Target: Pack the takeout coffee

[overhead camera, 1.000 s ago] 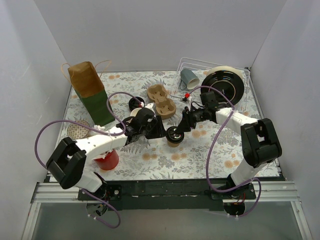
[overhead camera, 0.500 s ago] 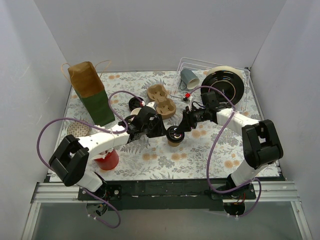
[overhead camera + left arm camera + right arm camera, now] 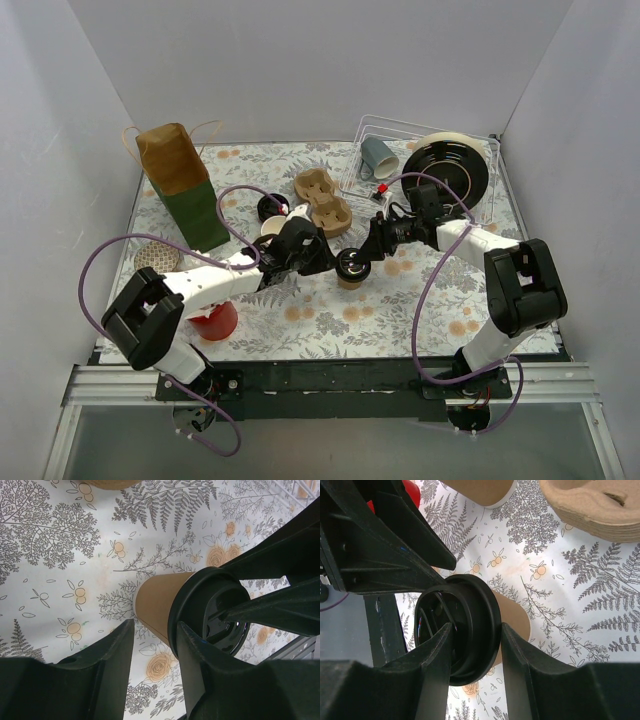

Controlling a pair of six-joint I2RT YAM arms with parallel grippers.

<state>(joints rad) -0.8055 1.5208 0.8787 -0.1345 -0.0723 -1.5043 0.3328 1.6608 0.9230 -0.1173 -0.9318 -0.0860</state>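
No text, label, brand or number is legible on the tan kraft paper cup (image 3: 152,605), its round black plastic lid (image 3: 197,587), or elsewhere.

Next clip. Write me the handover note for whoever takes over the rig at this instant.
The left gripper is part open at the lidded cup, mid-table.
The right gripper straddles the rim of its black lid; grip unclear.
The second cup stands open beside the left arm, with a loose lid behind it.
No cup is in the pulp carrier yet; the paper bag stands far left.
Done: one cup has its lid on.
Left: lid the second cup, load both, probably bag them.
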